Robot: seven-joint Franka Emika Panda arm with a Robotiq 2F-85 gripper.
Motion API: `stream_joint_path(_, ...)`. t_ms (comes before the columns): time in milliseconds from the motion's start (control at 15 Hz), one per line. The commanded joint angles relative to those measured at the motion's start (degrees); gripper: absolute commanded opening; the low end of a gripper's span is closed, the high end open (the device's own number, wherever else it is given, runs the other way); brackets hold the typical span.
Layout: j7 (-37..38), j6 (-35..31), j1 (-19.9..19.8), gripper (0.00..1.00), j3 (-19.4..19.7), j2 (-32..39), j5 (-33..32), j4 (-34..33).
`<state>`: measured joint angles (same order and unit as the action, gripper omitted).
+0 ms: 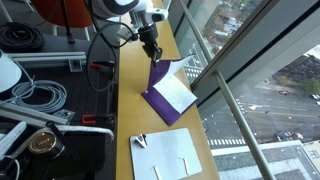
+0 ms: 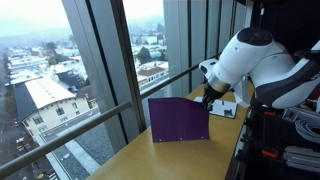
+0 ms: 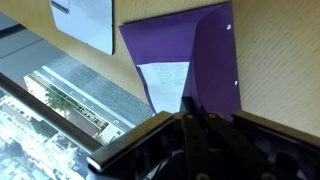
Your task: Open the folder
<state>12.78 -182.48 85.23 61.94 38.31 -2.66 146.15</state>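
Observation:
The purple folder (image 1: pixel 160 102) lies on the wooden table by the window. Its front cover (image 1: pixel 163 72) is lifted nearly upright, and the white sheets (image 1: pixel 176 94) inside show. In an exterior view the raised cover (image 2: pixel 178 120) stands like a purple wall. My gripper (image 1: pixel 155 52) is shut on the cover's top edge. It also shows in an exterior view (image 2: pixel 207 97). In the wrist view the fingers (image 3: pixel 190 106) pinch the purple cover (image 3: pixel 212 60), with a white sheet (image 3: pixel 165 75) beside it.
A white card sheet with slots (image 1: pixel 165 155) and a binder clip (image 1: pixel 140 141) lies near the folder; it also shows in the wrist view (image 3: pixel 88 22). The glass window wall (image 1: pixel 230 60) runs along the table's edge. Cables and gear (image 1: pixel 35 95) lie on the other side.

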Motion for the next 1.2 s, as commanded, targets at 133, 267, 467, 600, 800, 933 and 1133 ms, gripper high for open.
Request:
stream_joint_path(133,-5.9,0.2,4.2,0.0,4.6,-3.9,1.3,2.4)
stream_joint_path(267,-6.9,1.4,4.7,0.0,4.1,-6.0,1.2,3.4)
stream_joint_path(467,-7.9,1.7,4.7,0.0,2.5,-9.0,0.9,5.8)
stream_joint_path(600,-8.7,1.6,3.9,0.0,0.8,-11.3,0.7,7.2)
stream_joint_path(800,-10.1,1.6,1.4,0.0,-2.3,-15.5,0.2,8.6)
stream_joint_path(933,-10.8,1.8,0.1,0.0,-3.9,-17.5,0.0,9.3)
stream_joint_path(1133,-10.8,2.2,-2.4,0.0,-5.6,-19.4,-1.2,9.5)
